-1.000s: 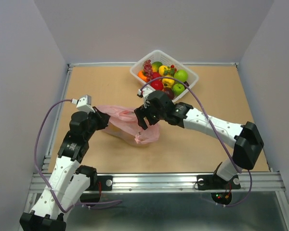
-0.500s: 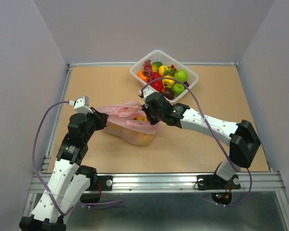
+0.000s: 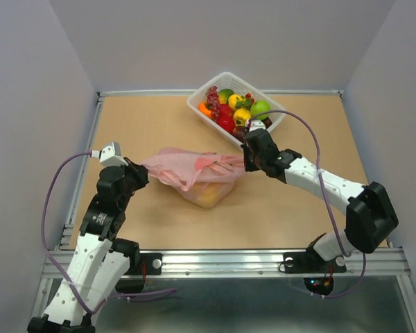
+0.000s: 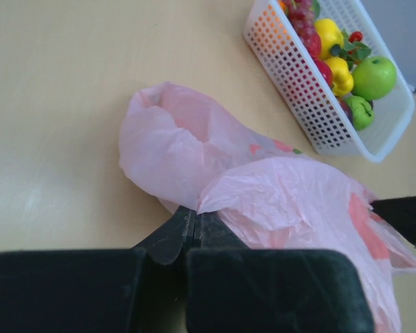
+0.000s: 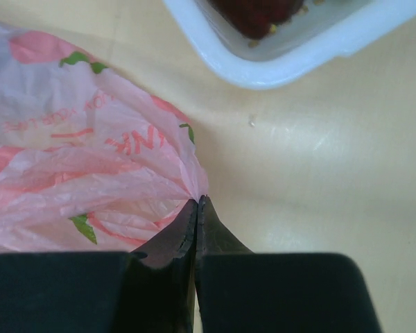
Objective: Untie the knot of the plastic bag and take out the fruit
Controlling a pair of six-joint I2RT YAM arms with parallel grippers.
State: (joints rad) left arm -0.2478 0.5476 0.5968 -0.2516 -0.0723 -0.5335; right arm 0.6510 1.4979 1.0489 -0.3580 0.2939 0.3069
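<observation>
The pink plastic bag [image 3: 184,170] is stretched across the table between my two grippers. My left gripper [image 3: 140,173] is shut on the bag's left end; in the left wrist view its jaws [image 4: 194,211] pinch a fold of the bag [image 4: 277,201]. My right gripper [image 3: 244,161] is shut on the right end, and the right wrist view shows the tips [image 5: 197,200] closed on the printed film [image 5: 90,159]. A yellow-orange fruit [image 3: 208,197] shows through the sagging bottom. Reddish bunched strips [image 3: 211,164] lie along the top. I cannot tell the knot from the folds.
A white slotted basket [image 3: 206,87] stands at the back, just behind my right gripper, holding green apples [image 4: 373,76], grapes, and red and yellow fruit. Its near rim [image 5: 263,69] is close above the right jaws. Low rails edge the table.
My right gripper has shut on the bag and drawn its end to the right. The left gripper has barely moved, so the bag is now spread wide between them.
</observation>
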